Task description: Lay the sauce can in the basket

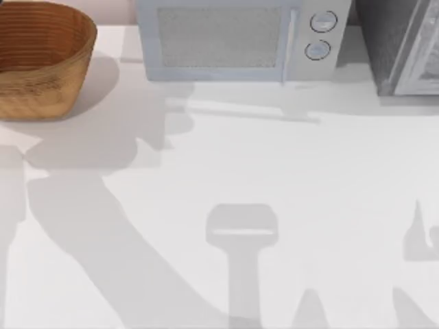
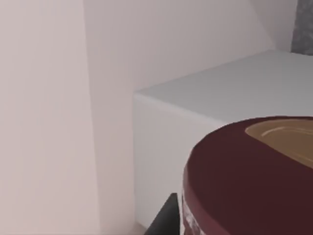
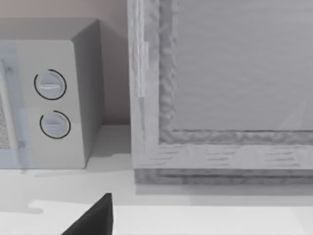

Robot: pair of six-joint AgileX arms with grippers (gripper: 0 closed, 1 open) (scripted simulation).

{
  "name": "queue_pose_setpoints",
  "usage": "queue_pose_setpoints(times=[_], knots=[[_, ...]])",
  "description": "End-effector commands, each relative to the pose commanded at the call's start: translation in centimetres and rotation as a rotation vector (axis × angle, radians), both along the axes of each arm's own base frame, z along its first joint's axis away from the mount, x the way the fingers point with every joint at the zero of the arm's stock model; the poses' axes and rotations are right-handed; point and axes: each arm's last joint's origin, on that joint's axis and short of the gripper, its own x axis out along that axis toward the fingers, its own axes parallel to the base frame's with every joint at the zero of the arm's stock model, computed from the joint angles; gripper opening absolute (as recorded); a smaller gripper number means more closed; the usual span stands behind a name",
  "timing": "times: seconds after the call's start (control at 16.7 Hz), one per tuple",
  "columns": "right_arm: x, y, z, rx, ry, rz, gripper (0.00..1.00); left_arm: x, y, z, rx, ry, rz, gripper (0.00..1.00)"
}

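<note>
Basket (image 1: 41, 62) stands on the white table (image 1: 274, 171), left of the microwave (image 1: 240, 38). A grey appliance (image 1: 405, 44) sits right of the microwave.

Bright, even light on the white table (image 1: 288, 171) — soft grey shadows of the arms spread across its near half and left side. The basket (image 1: 41, 62) casts a soft shadow to its right; no glare.
</note>
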Motion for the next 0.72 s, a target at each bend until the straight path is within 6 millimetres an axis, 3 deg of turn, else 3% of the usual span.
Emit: queue_pose_setpoints(times=[0.36,0.72], knots=[[0.0,0.0,0.0,0.0,0.0,0.0,1.0,0.0,0.0,0.0,0.0,0.0,0.0,0.98],[0.0,0.0,0.0,0.0,0.0,0.0,1.0,0.0,0.0,0.0,0.0,0.0,0.0,1.0]])
